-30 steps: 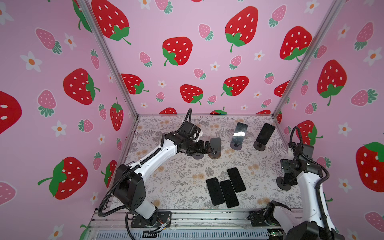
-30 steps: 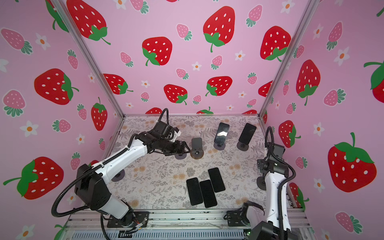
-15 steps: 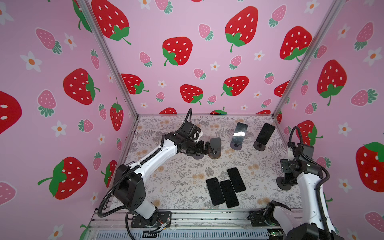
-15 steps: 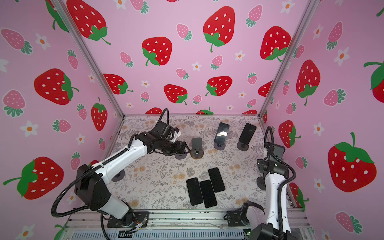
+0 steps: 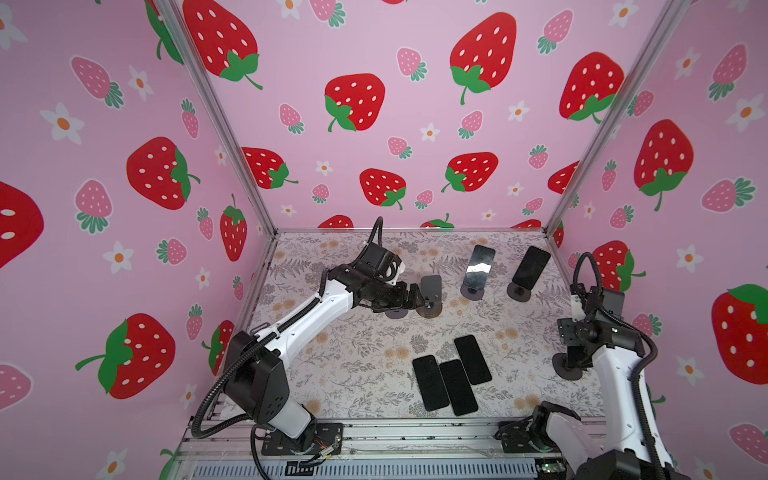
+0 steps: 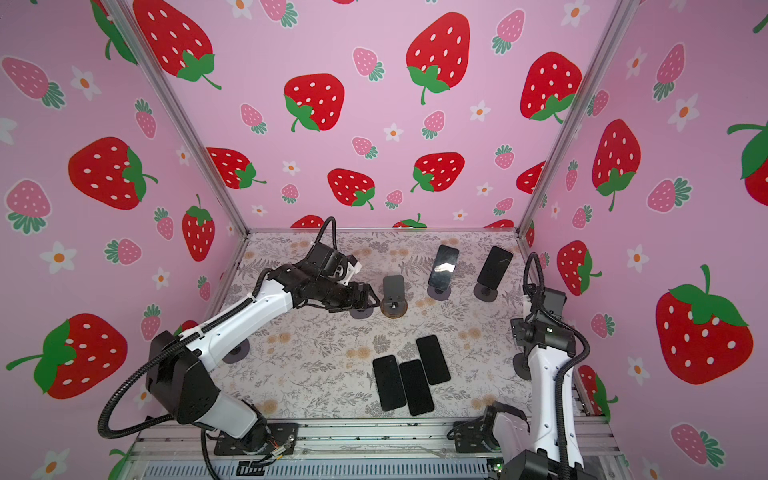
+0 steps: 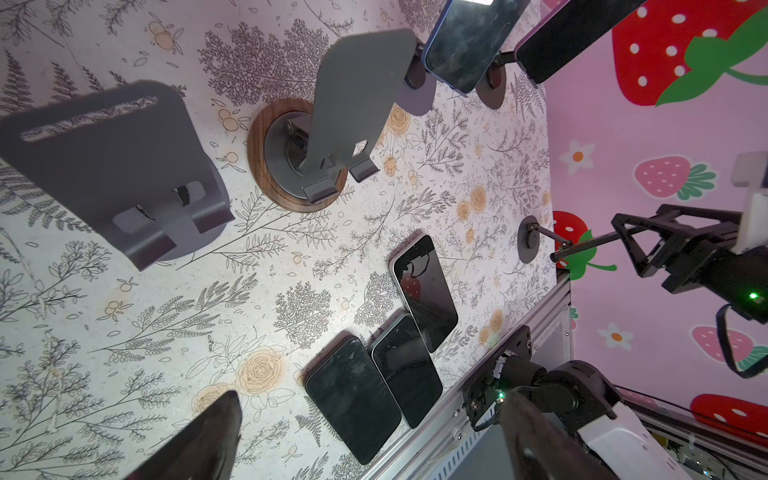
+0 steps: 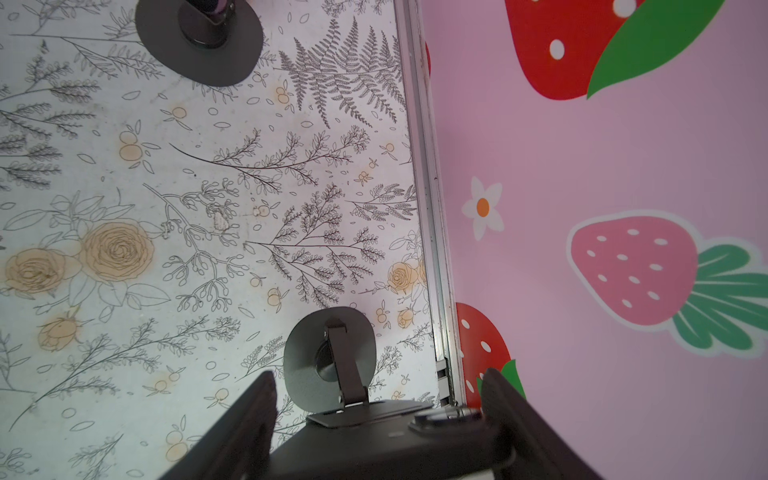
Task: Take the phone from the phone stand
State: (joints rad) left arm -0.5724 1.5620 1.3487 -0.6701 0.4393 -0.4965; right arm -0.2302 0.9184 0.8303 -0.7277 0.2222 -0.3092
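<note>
While pink strawberry walls (image 5: 374,62) enclose the floral mat (image 5: 353,353), the left gripper (image 6: 368,297) gapes beside an empty stand (image 6: 393,289); the right gripper (image 8: 380,380) clamps a phone (image 8: 374,451).

On the mat (image 5: 353,345), three loose phones (image 5: 457,386) are lying side by side at about five o'clock from the middle, toward the front rail (image 5: 415,432). A wooden-based stand (image 5: 430,293) is standing a little toward twelve of centre, with a bare stand (image 7: 112,174) sitting just beside it at its nine o'clock (mostly hidden under the left arm (image 5: 316,316) in both top views). One mounted phone (image 5: 478,266) is resting on its own stand at one o'clock and a second mounted phone (image 5: 531,266) at two o'clock, both farther back. Between three and four o'clock an edge stand (image 5: 567,368) is standing with a phone (image 8: 374,449) at its plate, lying between the fingers of the right gripper (image 8: 378,386).
</note>
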